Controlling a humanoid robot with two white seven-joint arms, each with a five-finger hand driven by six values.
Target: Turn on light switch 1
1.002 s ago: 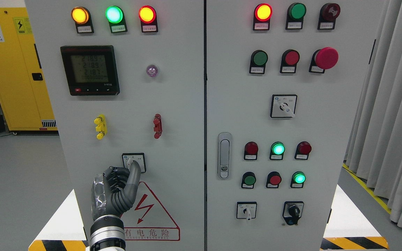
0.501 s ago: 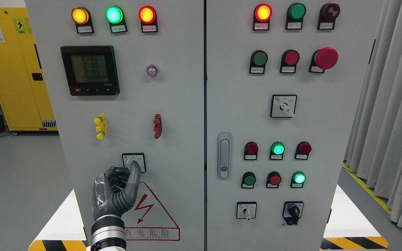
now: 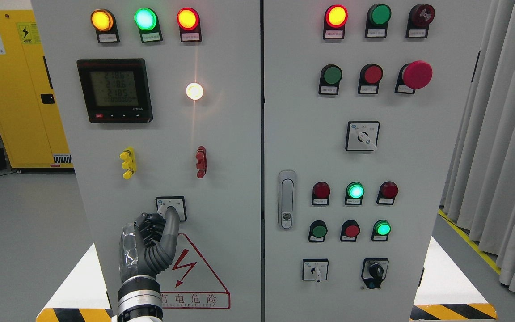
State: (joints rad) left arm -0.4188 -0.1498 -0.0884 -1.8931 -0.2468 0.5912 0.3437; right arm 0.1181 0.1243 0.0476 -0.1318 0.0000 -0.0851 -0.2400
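Note:
On the left cabinet door, low down, sits light switch 1 [image 3: 171, 208], a small square rotary selector with a white knob. My left hand [image 3: 162, 214] comes up from the bottom edge and is shut on that knob; one long finger lies across the switch face and the others curl at its left. The knob is mostly hidden by the fingers [image 3: 171, 223]. Above it, the round lamp [image 3: 194, 91] beside the black meter [image 3: 115, 90] glows bright white-yellow. My right hand is out of view.
A yellow terminal [image 3: 128, 163] and a red terminal [image 3: 201, 162] stick out above the switch. A red warning triangle [image 3: 190, 264] lies right of my wrist. The right door carries a handle [image 3: 287, 199], push buttons and more selectors [image 3: 362, 136]. A yellow cabinet [image 3: 16, 89] stands far left, curtains [image 3: 503, 134] at right.
The round lamp beside the meter has gone from dark purple to brightly lit. My left hand has turned the knob slightly leftward and stays on it.

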